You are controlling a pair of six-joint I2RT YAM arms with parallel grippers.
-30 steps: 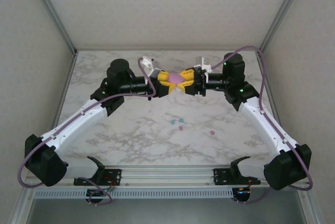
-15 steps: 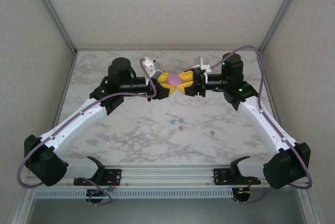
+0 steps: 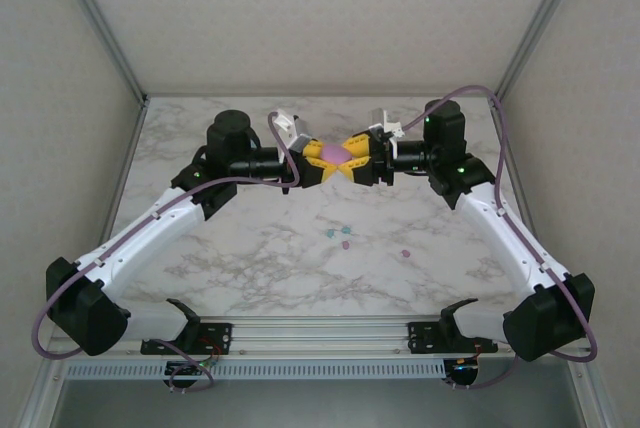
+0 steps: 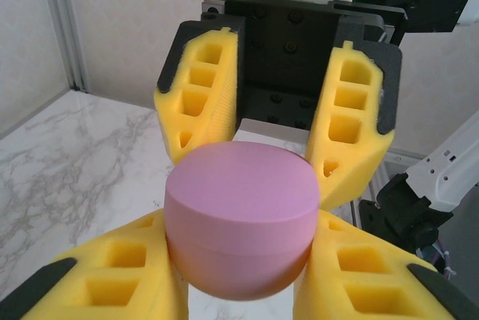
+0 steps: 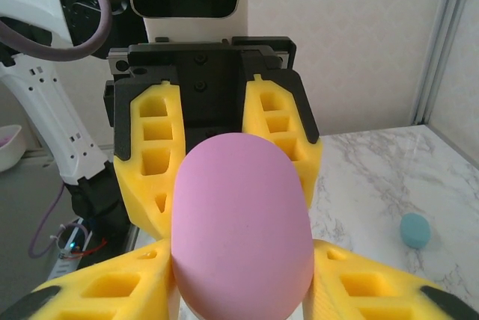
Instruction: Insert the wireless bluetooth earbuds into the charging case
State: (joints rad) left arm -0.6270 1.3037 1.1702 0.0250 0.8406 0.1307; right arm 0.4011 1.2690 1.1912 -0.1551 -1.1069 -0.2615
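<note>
Left gripper (image 3: 322,162) and right gripper (image 3: 352,158) both clench the pink charging case (image 3: 336,153), pinched between facing fingertips. The earbuds (image 3: 329,233) lie on the marble well below them. To open it cleanly, I'd say one side anchors while the other eases the lid up — no twisting.

We see a white marble-patterned tabletop with grey veins (image 3: 250,268), boxed in on three sides by pale, faintly textured wall panels (image 3: 320,18). Grey aluminium frame posts (image 3: 100,28) climb the back corners. The light falls soft and even.
</note>
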